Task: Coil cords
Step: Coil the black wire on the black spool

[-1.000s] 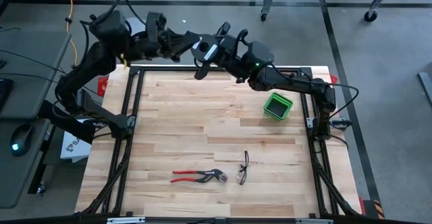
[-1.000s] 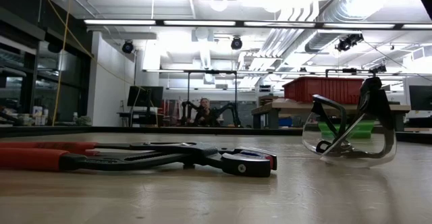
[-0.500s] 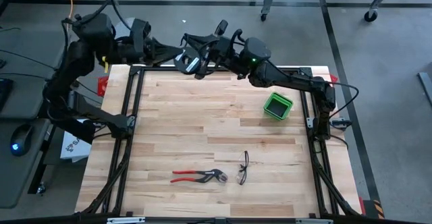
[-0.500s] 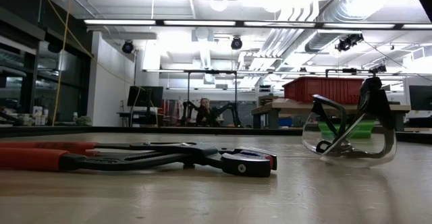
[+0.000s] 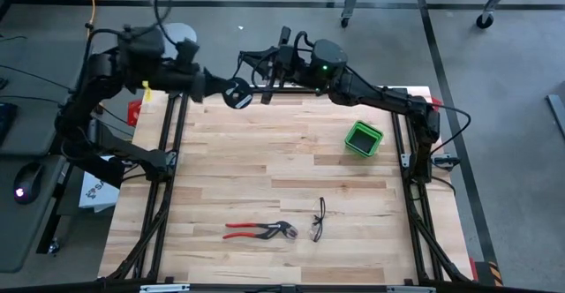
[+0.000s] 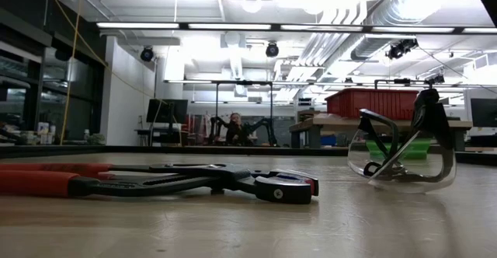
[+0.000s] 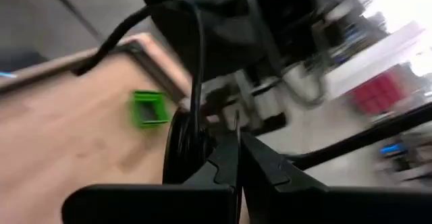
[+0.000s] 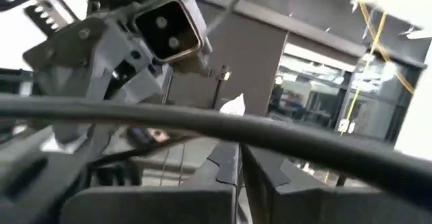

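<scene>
cord (image 5: 236, 93): thin black cable wound into a small loop, held in the air over the far edge of the bench (image 5: 265, 169), between the two grippers; well away from the green bin.
cord, left wrist view (image 7: 182, 143): dark coil right at the fingers' tips, one strand running up and away from it.
cord, right wrist view (image 8: 223, 126): a black strand crosses just ahead of the fingers' tips.
left gripper (image 5: 221, 90): reaches in from the bench's far left corner; fingers (image 7: 226, 163) pressed together, the coil at their tips; whether they pinch it I cannot tell.
right gripper (image 5: 265, 68): above the far edge, just beside the coil on the green bin's side; fingers (image 8: 226, 163) closed; a hold on the strand is not visible.
green bin (image 5: 364, 138): on the bench, near its right rail.
pliers (image 5: 260, 231): red-handled, flat on the bench, near edge, far from the coil.
safety glasses (image 5: 319, 220): just beside the pliers' jaw end, toward the bin's side.
</scene>
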You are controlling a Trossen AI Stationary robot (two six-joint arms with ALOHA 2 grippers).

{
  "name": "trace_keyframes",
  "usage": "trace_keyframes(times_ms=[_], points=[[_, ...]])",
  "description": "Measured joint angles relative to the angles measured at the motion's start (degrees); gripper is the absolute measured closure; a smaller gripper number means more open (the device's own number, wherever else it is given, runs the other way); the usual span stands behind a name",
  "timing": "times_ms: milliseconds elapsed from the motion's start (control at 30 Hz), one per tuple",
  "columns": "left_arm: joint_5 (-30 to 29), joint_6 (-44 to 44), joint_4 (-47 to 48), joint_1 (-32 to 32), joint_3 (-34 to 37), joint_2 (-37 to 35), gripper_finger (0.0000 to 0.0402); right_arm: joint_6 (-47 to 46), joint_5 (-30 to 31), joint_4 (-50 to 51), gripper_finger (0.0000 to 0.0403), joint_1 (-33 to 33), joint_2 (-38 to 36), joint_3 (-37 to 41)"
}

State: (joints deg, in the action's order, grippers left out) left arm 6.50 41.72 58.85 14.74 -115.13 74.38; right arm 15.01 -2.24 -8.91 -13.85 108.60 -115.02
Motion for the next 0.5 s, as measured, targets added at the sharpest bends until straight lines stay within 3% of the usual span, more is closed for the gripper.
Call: trace_keyframes(times_ms=[133, 500], points=[[-6.02, -9.16, 4.83, -0.02, -0.03, 0.12, 0.0401, -1.93, -1.84, 3.44, 0.0403, -0.80, 0.02, 0.00], [-26.26, -35.14, -0.31, -2.25, -0.04, 0.01, 0.0401, -6.15, -2.34, 8.70, 0.0402, -2.10, -0.07, -0.09]])
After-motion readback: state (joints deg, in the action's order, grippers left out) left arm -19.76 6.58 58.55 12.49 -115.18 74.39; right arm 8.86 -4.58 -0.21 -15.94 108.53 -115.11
